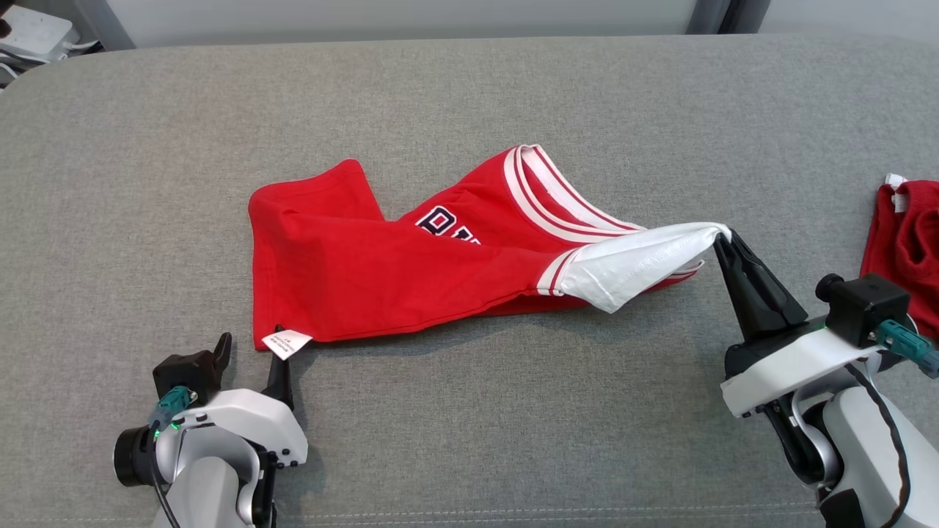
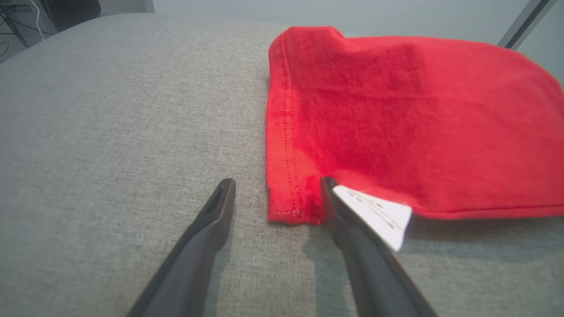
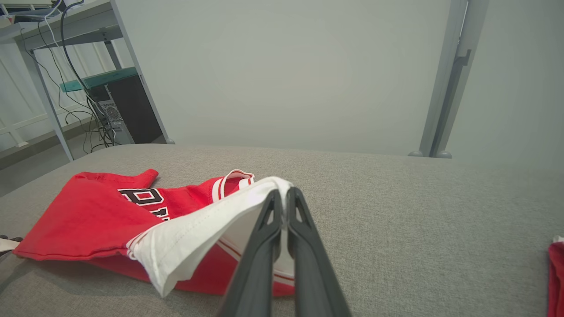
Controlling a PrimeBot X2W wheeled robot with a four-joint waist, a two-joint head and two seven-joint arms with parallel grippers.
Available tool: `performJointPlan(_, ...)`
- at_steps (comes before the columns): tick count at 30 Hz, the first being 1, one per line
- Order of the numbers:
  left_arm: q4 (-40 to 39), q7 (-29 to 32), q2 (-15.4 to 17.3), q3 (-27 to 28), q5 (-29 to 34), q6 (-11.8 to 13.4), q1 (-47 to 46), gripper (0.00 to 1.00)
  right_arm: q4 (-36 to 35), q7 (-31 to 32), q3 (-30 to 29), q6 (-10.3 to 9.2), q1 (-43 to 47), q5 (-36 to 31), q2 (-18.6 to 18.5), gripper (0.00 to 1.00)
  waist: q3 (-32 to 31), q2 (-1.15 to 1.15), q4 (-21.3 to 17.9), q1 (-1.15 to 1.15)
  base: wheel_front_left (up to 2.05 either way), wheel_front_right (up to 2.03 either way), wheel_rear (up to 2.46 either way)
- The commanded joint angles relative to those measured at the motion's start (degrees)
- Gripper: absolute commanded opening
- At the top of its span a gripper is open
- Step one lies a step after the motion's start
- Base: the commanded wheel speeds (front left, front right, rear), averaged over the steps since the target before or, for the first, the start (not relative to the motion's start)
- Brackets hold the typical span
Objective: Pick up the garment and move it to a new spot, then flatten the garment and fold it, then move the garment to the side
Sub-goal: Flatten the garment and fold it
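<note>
Red jersey (image 1: 352, 271) rumpled mid-cushion, flattening only part done.
The right gripper (image 1: 722, 238) is pinched closed on the white sleeve (image 1: 638, 264), which is stretched out sideways. The left gripper (image 1: 249, 345) gapes wide and holds nothing, at the hem corner by the care label (image 1: 286, 341). The jersey seems placed on the grey cushion (image 1: 469, 95); smoothing, folding and moving aside remain.

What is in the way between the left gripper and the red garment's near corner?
Nothing visible. The open left gripper sits right at the hem corner of the red garment on the grey cushion, with one finger beside the white care label.
</note>
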Motion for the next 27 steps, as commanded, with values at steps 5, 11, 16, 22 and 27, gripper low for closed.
performJointPlan(5,0.09,-0.34,0.66,2.5,-1.03,-1.39,-1.7,0.89,-1.39,-0.35,0.62,0.24,-0.61,-0.09,-0.05,0.0,0.54,0.0,-0.27,0.0,0.0,0.0,0.0)
performJointPlan(11,1.62,-0.34,0.5,1.99,-2.52,-1.79,-2.8,0.62,-1.43,-0.35,0.64,0.24,-1.26,-0.18,0.18,0.0,1.51,0.0,-0.78,0.0,0.0,0.0,0.0)
performJointPlan(16,2.14,-0.34,0.48,1.1,-4.62,-1.65,-3.81,0.56,-1.67,-0.35,0.76,0.24,-1.7,-0.23,0.37,0.0,2.16,0.0,-1.46,0.0,0.0,0.0,0.0)
performJointPlan(22,-0.11,-0.34,0.47,1.53,-5.23,-1.48,-3.64,0.0,-1.43,-0.35,0.36,0.24,-1.82,-0.23,0.51,0.0,1.89,0.0,-1.61,0.0,0.0,0.0,0.0)
performJointPlan(27,-6.1,-0.34,0.47,4.23,-5.64,-1.63,-2.61,0.0,-1.72,-0.35,-0.4,0.24,-1.84,-0.36,0.74,0.0,1.15,0.0,-0.77,0.0,0.0,0.0,0.0)
